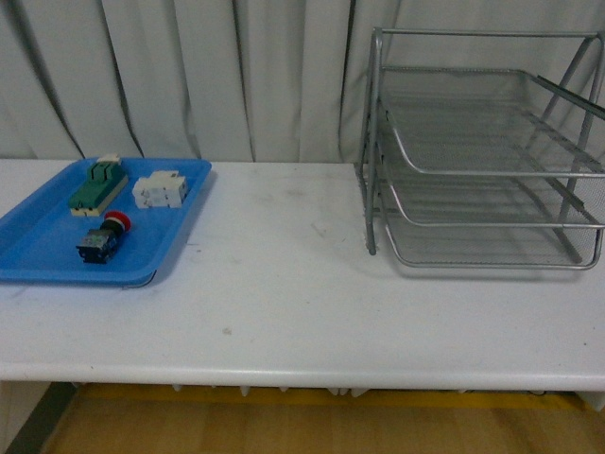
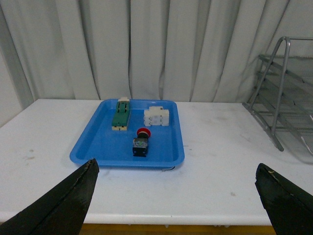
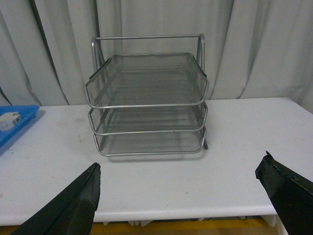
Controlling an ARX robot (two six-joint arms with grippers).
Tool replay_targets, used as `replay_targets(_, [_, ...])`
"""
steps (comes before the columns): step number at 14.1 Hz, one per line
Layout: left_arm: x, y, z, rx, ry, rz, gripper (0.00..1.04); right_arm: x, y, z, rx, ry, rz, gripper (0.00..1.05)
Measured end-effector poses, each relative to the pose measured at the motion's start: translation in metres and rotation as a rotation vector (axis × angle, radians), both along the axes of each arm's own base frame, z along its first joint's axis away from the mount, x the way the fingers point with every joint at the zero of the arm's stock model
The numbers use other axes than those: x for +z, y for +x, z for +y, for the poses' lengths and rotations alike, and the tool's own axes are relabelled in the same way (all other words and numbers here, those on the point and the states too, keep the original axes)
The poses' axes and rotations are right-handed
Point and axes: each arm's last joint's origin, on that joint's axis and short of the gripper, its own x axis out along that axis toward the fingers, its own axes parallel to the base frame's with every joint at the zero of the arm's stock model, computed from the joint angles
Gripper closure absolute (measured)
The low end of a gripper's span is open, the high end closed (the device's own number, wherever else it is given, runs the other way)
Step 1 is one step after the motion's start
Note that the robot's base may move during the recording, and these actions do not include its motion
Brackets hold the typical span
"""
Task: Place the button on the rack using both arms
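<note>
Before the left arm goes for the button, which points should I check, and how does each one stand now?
1. The small red-capped push-button with a dark boxy body lies free in the flat blue plastic tray: ok.
2. The green-and-cream block and the white block stand apart from the push-button: ok.
3. The left gripper is open and empty: ok.
4. The left gripper is over the push-button: not ok, the push-button is well ahead of it.
5. The right gripper is open, empty and faces the silver wire-mesh three-tier rack: ok.
6. The rack tiers hold nothing: ok, as far as the mesh shows.
</note>
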Motion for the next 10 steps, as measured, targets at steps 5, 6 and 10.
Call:
replay_targets(5, [0.0000, 0.0000, 0.0000, 0.000, 0.000, 0.000, 0.07, 0.0000, 0.0000, 0.0000, 0.000, 0.000, 0.000, 0.06])
replay_targets(6, [0.0000, 0.0000, 0.0000, 0.000, 0.000, 0.000, 0.07, 0.0000, 0.0000, 0.0000, 0.000, 0.000, 0.000, 0.06])
replay_targets(10, [0.0000, 0.0000, 0.0000, 0.000, 0.000, 0.000, 0.07, 0.0000, 0.0000, 0.0000, 0.000, 0.000, 0.000, 0.06])
